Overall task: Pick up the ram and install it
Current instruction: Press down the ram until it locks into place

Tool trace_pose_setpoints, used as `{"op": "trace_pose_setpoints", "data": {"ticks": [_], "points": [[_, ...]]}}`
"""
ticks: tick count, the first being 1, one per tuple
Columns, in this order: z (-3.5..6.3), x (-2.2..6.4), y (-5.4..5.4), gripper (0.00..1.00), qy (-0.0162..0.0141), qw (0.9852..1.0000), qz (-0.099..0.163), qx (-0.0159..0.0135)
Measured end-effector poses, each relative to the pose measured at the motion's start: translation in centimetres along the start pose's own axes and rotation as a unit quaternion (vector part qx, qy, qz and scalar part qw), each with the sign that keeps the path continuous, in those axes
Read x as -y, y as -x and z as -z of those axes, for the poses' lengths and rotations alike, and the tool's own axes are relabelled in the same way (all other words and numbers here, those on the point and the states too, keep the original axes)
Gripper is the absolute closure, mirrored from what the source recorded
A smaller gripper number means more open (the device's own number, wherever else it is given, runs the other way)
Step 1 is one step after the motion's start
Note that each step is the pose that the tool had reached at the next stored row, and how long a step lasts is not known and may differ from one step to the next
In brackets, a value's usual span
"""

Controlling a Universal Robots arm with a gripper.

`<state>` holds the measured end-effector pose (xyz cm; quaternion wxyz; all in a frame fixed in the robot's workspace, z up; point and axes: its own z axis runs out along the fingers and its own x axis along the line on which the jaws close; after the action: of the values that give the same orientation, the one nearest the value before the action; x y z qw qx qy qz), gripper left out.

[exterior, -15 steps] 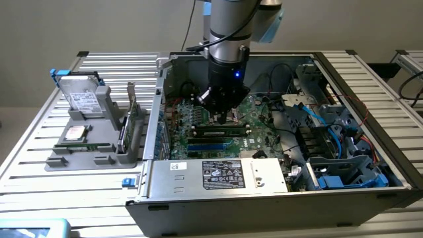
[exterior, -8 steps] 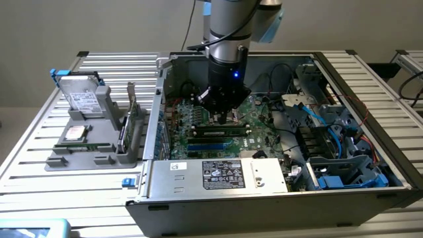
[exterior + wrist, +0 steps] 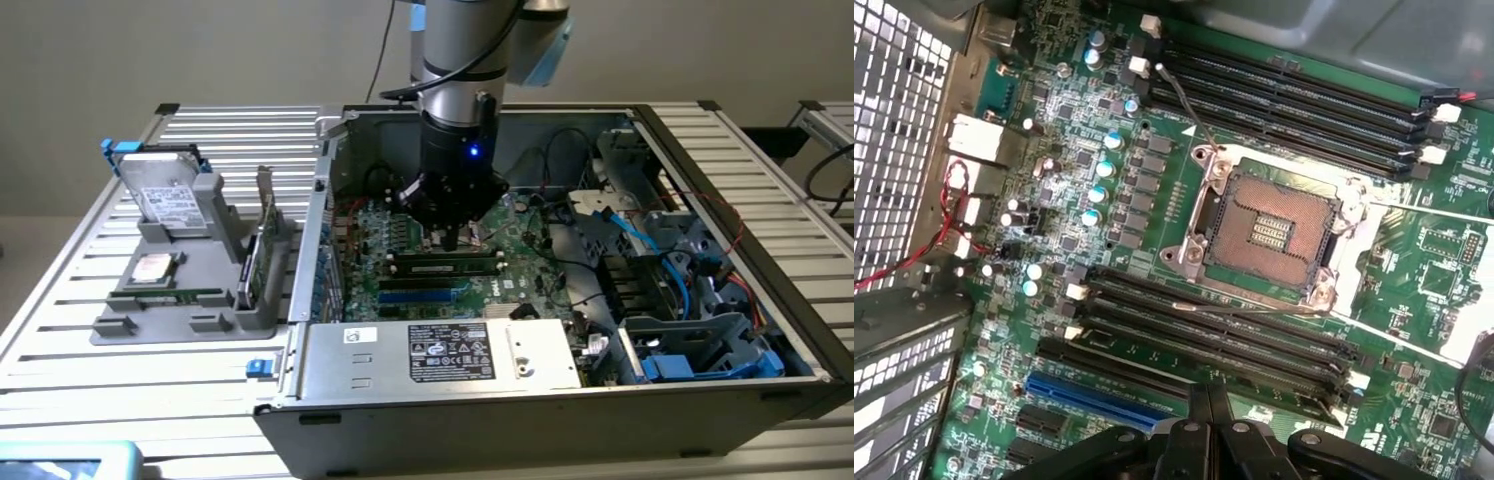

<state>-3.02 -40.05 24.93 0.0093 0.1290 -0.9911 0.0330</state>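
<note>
The gripper point(image 3: 450, 240) is down inside the case point(image 3: 441, 410), fingers closed together just above the ram point(image 3: 445, 266), which lies along a slot on the motherboard point(image 3: 400, 240). The stick looks placed; whether it is fully seated I can't tell.

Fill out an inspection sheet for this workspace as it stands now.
Surface: slatted metal table carrying an open computer case.
Job's things: ram lies along a slot on the motherboard, directly under the gripper; whether it is fully seated cannot be told.
Clutter: grey holder on the exterior view's left with a silver hard drive and a green expansion card standing in it.
Grippers: gripper shut, fingertips down at the ram.
Cables: blue and red wires inside the case; black cable along the arm.
Surroundings: plain wall behind.
</note>
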Motion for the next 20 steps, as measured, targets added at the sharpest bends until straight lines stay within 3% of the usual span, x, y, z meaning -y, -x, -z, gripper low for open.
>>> {"op": "trace_pose_setpoints", "data": {"ticks": [5, 15, 20], "points": [[0.00, 0.00, 0.00, 0.89, 0.0004, 0.9997, -0.025, -0.0009], [0.00, 0.00, 0.01, 0.89, -0.0017, 0.9984, -0.057, -0.0009], [0.00, 0.00, 0.01, 0.89, -0.0016, 0.9983, -0.058, -0.0009]]}}
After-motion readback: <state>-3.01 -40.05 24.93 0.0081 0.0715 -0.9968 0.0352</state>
